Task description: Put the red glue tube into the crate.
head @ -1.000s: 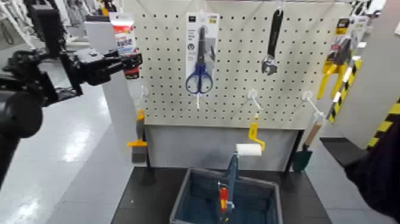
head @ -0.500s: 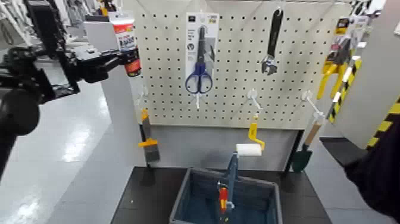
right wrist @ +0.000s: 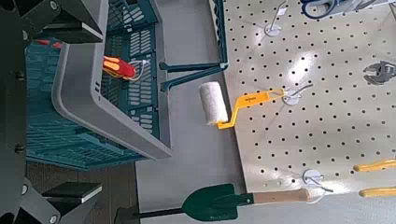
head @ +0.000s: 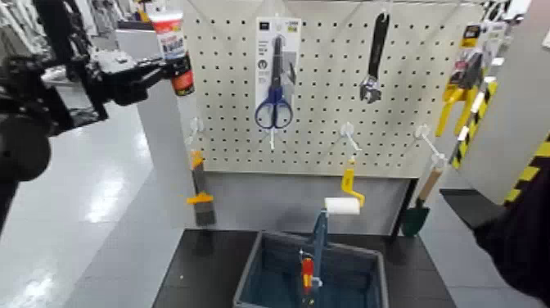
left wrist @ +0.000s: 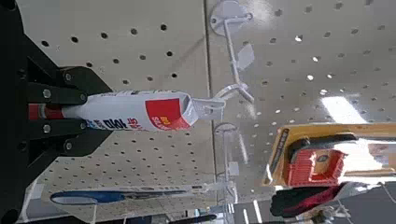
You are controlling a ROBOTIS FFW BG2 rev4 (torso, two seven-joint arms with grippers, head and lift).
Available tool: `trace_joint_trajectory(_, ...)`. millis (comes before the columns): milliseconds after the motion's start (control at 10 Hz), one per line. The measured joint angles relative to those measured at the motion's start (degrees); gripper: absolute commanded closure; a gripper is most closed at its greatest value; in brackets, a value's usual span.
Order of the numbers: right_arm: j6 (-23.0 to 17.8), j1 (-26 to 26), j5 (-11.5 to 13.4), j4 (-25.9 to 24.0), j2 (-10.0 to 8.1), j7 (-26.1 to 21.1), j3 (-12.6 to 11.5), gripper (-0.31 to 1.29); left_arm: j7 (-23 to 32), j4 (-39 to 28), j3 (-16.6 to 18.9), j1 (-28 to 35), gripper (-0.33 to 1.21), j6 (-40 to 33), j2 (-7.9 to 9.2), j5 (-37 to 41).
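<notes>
My left gripper (head: 166, 72) is shut on the red glue tube (head: 173, 45) and holds it upright, high at the left edge of the pegboard (head: 327, 123). In the left wrist view the tube (left wrist: 131, 112) sticks out from between the black fingers (left wrist: 58, 91), its flat end next to a clear hook (left wrist: 233, 91). The crate (head: 247, 274) stands low on the dark table, below the board, far from the tube. In the right wrist view my right gripper (right wrist: 51, 107) is open and empty beside the crate (right wrist: 149, 84).
On the board hang a blue scissors pack (head: 274, 74), a black wrench (head: 375, 57), a paint roller (head: 344, 203), a trowel (head: 417, 215) and yellow clamps (head: 460, 86). An orange-banded scraper (head: 199, 203) hangs lower left. A red-handled tool (head: 307, 274) lies in the crate.
My left gripper has lifted the glue tube higher along the board's left edge. The right arm has not moved.
</notes>
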Motion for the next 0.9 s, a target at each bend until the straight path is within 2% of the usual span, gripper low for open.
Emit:
trace_joint_trajectory(400, 0.00, 0.11, 0.00, -0.13, 0.00, 0.00, -0.11, 0.17, 2.29, -9.29, -2.38, -0.31, 1.15, 3.93, -0.70, 5.17)
trace_joint_trajectory(600, 0.00, 0.08, 0.00, -0.09, 0.00, 0.00, 0.06, 0.17, 3.68, -9.75, -4.84, 0.03, 1.15, 4.38, -1.35, 7.49)
trace_joint_trajectory(900, 0.01, 0.00, 0.00, 0.02, 0.00, 0.00, 0.24, 0.17, 4.88, -7.29, -10.74, 1.17, 1.15, 3.48, -2.90, 12.87)
